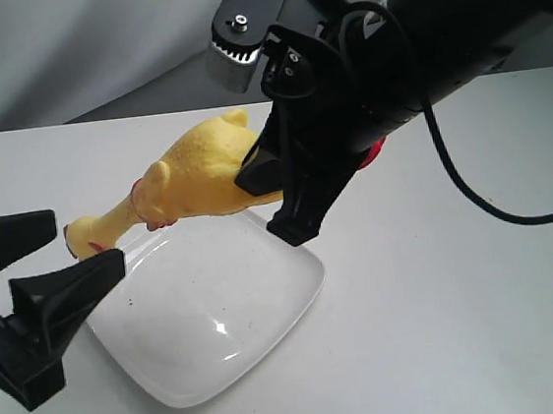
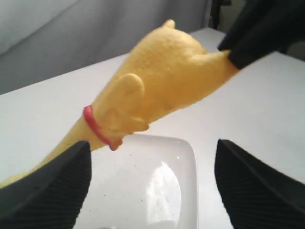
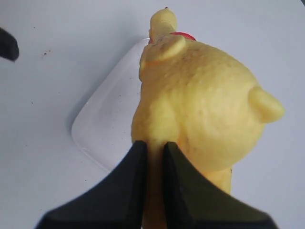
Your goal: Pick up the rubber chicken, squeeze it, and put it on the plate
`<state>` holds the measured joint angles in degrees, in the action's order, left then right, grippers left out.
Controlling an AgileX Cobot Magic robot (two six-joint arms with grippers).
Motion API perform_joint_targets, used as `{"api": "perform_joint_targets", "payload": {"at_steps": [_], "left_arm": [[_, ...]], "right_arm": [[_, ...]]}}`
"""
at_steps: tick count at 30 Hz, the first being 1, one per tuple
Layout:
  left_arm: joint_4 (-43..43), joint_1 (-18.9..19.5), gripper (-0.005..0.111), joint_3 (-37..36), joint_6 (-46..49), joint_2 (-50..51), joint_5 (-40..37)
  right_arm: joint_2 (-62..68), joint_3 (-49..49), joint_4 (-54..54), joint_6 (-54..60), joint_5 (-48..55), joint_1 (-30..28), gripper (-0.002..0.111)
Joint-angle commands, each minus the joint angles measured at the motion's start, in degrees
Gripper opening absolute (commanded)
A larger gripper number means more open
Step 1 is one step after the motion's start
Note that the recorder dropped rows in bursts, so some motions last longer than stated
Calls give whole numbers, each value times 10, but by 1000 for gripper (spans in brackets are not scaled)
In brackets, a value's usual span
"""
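The right end effector (image 3: 152, 147) pinches the leg end of the long yellow rubber chicken (image 1: 203, 170), jaws nearly closed. The toy slants head-down over the far rim of the glossy white squarish plate (image 1: 257, 308), its head nearest the wide-open, empty left end effector (image 2: 152, 145).

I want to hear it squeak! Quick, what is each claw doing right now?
Left gripper: open, holding nothing.
Right gripper: closed on the rubber chicken.
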<state>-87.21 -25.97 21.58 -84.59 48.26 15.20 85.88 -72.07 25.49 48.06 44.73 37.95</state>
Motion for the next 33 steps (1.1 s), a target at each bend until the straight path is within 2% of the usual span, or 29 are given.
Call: {"api": "perform_joint_targets", "payload": {"at_steps": [1, 8, 15, 19, 21, 26, 33], "left_arm": [[-127, -3, 70, 36, -78, 34, 83], [-127, -3, 70, 38, 21, 35, 84], [-127, -3, 69, 38, 68, 35, 106], [-127, -3, 70, 38, 149, 39, 129], [-127, -3, 77, 38, 158, 41, 101], [-127, -3, 101, 48, 161, 74, 14], [-123, -3, 104, 111, 164, 176, 20]], "right_arm": [[-3, 3, 4, -1, -16, 3, 0], [-3, 3, 4, -1, -17, 3, 0], [-3, 3, 5, -1, -17, 3, 0], [-3, 3, 11, -1, -18, 3, 0], [-3, 3, 19, -1, -18, 3, 0], [-3, 3, 38, 3, -16, 3, 0], [-3, 3, 38, 3, 9, 3, 0]]}}
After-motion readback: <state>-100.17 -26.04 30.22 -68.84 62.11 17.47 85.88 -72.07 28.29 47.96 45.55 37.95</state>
